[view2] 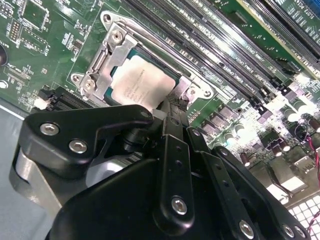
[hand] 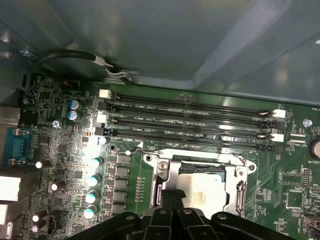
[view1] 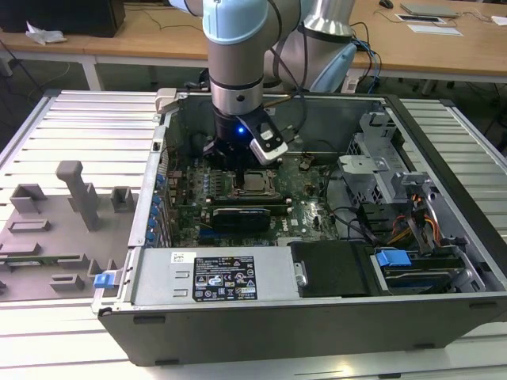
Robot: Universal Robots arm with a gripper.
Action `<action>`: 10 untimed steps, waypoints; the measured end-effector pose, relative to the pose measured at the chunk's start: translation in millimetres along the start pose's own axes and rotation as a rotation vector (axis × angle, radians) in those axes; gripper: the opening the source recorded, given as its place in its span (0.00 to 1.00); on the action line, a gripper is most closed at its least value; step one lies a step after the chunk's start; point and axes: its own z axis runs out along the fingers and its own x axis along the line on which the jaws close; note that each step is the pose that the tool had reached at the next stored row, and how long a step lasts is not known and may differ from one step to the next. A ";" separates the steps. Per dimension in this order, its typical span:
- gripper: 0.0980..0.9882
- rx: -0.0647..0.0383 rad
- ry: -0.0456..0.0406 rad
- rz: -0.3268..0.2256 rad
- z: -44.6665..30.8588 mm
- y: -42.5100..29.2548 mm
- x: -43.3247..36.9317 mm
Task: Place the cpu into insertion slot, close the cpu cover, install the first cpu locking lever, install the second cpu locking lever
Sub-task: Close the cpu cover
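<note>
The cpu (view2: 142, 85) is already in the insertion slot (hand: 197, 167), silver face up, lying flat and square in the black frame. The cover (view2: 102, 62) looks folded down around it, with the chip showing through its window, so I judge the first two steps done. A thin steel lever (view2: 150, 45) lies along one edge of the cover. I can't tell whether it is hooked home, so I count the levers as what is left.

My end effector (view2: 176, 102) sits low over the near corner of the socket, just beside the chip. Its fingers are drawn together, and I can see nothing held between them.

The chip's lid is brushed metal with a soft sheen and rounded corners. The cover is stamped sheet steel, brighter, with screw heads at its hinge. The motherboard (hand: 125, 190) is glossy green, with long black memory slots (hand: 190, 117) on the far side of the socket and small shiny capacitors (hand: 92, 180) beside it. All of this sits inside an open grey steel computer case (view1: 317, 317) on a ribbed metal worktop (view1: 63, 119), with grey plastic holders toward the exterior view's left.
</note>
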 end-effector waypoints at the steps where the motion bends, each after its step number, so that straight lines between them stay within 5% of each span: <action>1: 0.01 0.000 0.0000 0.000 0.4 0.0 0.4; 10: 0.01 -0.001 0.0003 0.000 5.6 0.4 2.0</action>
